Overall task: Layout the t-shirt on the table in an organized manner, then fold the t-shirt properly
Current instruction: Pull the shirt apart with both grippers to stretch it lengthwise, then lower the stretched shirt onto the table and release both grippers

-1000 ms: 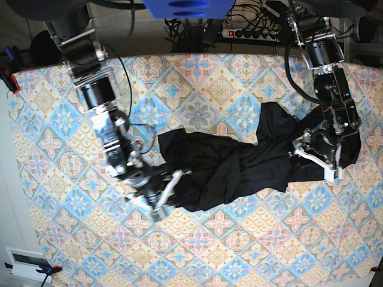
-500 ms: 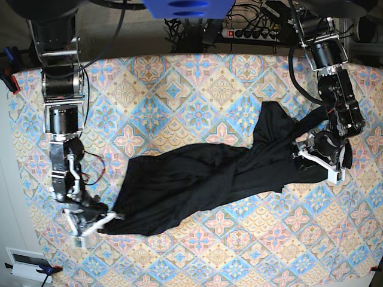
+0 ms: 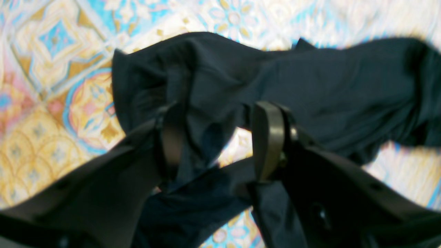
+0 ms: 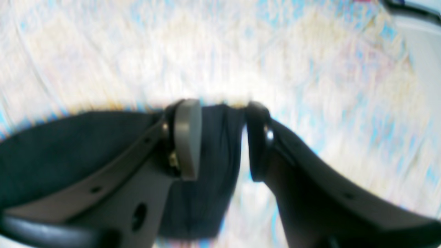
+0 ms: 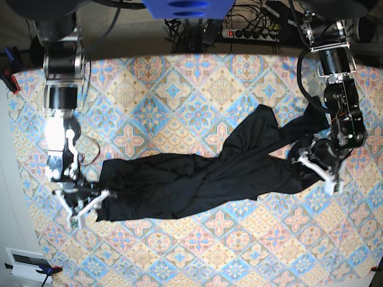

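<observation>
T-shirt [image 5: 197, 179] stretched further across table [image 5: 179, 89]; right gripper [image 5: 88, 205] now spread, left gripper [image 5: 314, 167] spread above fabric.

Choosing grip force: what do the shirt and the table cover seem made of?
The t-shirt looks like thin, soft knit with a slight sheen; it drapes and twists into ropy folds. The table cover seems a matte printed cloth, lying flat; its weave is too fine to tell.
</observation>
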### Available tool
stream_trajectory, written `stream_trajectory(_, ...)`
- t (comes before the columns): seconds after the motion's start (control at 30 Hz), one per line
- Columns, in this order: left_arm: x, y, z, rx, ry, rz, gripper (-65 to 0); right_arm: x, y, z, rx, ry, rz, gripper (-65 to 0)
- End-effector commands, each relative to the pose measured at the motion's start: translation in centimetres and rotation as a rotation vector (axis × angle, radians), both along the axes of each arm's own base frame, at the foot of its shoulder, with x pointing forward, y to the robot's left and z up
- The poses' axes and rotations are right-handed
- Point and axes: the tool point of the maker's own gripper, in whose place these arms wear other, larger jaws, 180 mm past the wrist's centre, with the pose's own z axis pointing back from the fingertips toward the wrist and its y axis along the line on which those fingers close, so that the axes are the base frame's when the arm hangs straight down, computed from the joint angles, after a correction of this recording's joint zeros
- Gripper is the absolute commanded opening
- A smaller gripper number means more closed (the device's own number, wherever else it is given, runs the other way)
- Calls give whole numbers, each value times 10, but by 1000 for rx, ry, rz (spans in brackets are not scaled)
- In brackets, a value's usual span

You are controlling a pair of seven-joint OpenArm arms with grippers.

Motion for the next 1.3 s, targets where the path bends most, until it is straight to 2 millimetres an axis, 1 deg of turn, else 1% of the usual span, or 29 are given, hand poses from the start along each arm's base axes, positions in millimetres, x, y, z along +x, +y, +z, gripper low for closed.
stream_trajectory(0.0,7,-16,11,21,-29,-72,-337,12,2,38,-7,-116,15,-441)
stream_trajectory(0.03,5,-27,7,64,-10,-137,-337,7,6,36,-7,-118,25,-441)
stream_trajectory(0.1,-3,-43,1,138,19,-245,-337,-8,13,22,-7,-98,39,-441)
stream_trajectory(0.17,-10,-52,-3,174,37,-308,-337,-20,15,9,-8,-74,46,-441)
stream_trajectory(0.23,-13,-60,-2,187,36,-341,-337,-31,17,0,-7,-57,52,-441)
stream_trajectory(0.3,-17,-69,-5,193,43,-374,-337,-39,24,-9,5,-43,59,-441)
stream_trajectory(0.37,-24,-82,-12,199,62,-421,-337,-41,32,-10,19,-44,66,-441)
stream_trajectory(0.47,-34,-98,-24,209,90,-480,-337,-42,33,-10,18,-46,71,-441)
stream_trajectory(0.57,-45,-121,-39,205,119,-538,-337,-41,37,-3,20,-63,78,-441)
stream_trajectory(0.6,-47,-123,-42,228,123,-551,-337,-41,39,-4,24,-63,79,-441)
stream_trajectory(0.67,-52,-130,-58,276,152,-576,-337,-41,40,-2,29,-69,78,-441)
stream_trajectory(0.77,-58,-126,-79,347,200,-591,-338,-41,41,-1,30,-70,79,-441)
stream_trajectory(0.8,-62,-131,-86,355,212,-604,-339,-41,41,-1,30,-70,79,-441)
stream_trajectory(0.83,-63,-137,-89,364,213,-620,-345,-41,41,-1,30,-70,79,-441)
stream_trajectory(0.87,-65,-140,-89,372,211,-635,-368,-41,41,-1,30,-70,79,-441)
stream_trajectory(0.93,-63,-144,-83,371,189,-645,-471,-41,41,-1,30,-70,79,-441)
stream_trajectory(0.97,-62,-145,-80,368,181,-643,-542,-41,41,-1,30,-70,79,-441)
stream_trajectory(1.0,-57,-146,-76,362,161,-635,-610,-41,41,-1,30,-70,79,-441)
stream_trajectory(1.03,-51,-143,-71,354,137,-612,-650,-41,41,-1,30,-70,79,-441)
stream_trajectory(1.13,-25,-134,-36,315,16,-524,-642,-41,40,-1,31,-71,78,-441)
stream_trajectory(1.27,2,-118,25,248,-150,-398,-650,-40,40,-1,31,-74,78,-441)
